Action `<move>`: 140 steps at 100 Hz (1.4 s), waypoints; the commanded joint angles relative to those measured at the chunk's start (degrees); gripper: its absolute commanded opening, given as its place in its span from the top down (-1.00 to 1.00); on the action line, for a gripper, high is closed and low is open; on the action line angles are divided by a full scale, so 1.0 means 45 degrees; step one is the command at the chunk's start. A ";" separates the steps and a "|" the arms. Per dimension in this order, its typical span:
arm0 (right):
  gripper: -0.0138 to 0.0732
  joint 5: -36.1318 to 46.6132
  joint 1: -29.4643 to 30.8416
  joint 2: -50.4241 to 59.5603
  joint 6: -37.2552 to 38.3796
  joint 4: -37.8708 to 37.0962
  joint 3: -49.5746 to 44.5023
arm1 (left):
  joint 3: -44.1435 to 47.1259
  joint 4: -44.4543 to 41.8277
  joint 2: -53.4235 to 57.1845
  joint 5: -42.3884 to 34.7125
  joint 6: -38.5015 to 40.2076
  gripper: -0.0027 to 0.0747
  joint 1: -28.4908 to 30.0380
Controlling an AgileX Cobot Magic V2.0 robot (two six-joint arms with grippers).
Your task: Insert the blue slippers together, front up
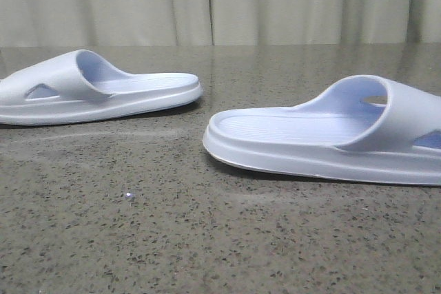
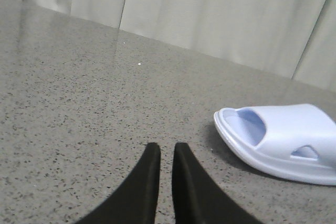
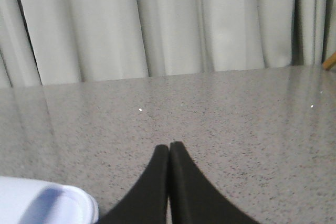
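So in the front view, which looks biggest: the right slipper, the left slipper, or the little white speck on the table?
1. Right slipper, though it is nearer the camera, so it may not truly be bigger.
2. Left slipper, the same kind, farther back.
3. White speck, by far the smallest.

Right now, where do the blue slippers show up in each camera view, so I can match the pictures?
Front view: left slipper far on the left edge; right slipper nearer, running off the right edge.
Left wrist view: one slipper at lower right; which of the pair, I cannot tell.
Right wrist view: only a blurred slipper edge in the bottom left corner.
Shared landmark: the pale curtain behind the speckled table.
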State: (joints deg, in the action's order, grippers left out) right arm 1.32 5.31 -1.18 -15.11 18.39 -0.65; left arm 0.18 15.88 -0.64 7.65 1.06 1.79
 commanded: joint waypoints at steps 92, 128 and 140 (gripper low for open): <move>0.86 -0.7695 0.0082 -0.8342 -0.0500 0.3380 0.7328 | -0.6393 -0.0150 -0.5575 0.3252 0.0091 0.89 0.0032; 0.77 -0.9210 0.0082 -0.9730 -0.0500 0.3407 0.8190 | -0.7597 0.0480 -0.7216 0.5265 -0.1614 0.74 0.0032; 0.46 -0.9630 0.0082 -1.0172 -0.0500 0.3171 0.8569 | -0.7741 0.1741 -0.7763 0.5438 -0.2761 0.53 0.0032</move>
State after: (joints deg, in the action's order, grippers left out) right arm -42.87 5.31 -45.54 -16.63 32.57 34.97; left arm -32.20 18.73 -33.64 34.70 -7.84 1.79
